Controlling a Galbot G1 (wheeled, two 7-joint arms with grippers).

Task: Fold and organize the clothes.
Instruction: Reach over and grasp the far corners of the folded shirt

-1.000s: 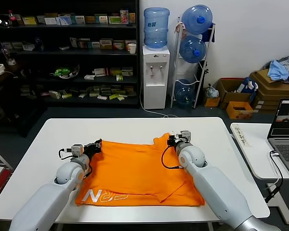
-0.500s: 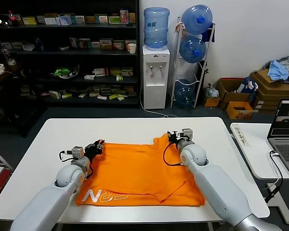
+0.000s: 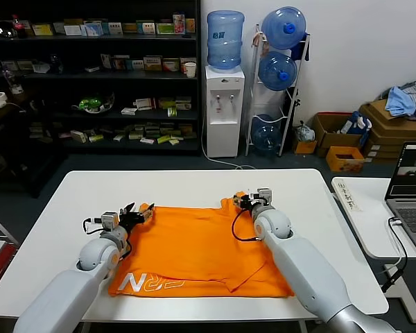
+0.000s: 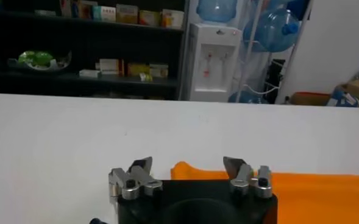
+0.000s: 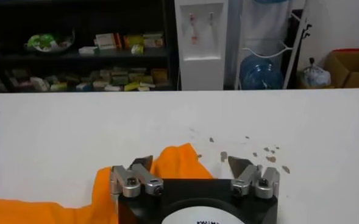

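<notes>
Head view: orange T-shirt (image 3: 197,250) lies partly folded on the white worktop (image 3: 69,208). Left gripper (image 3: 140,211) and right gripper (image 3: 240,201) sit at its far corners, jaws spread, holding nothing.

Left wrist view: jaws wide apart over the shirt edge (image 4: 325,182). Risk: a prong snags the cloth on retreat and drags the fold.

Right wrist view: jaws parted beside a raised orange corner (image 5: 179,161), which may flop open. Underlayers hidden.
</notes>
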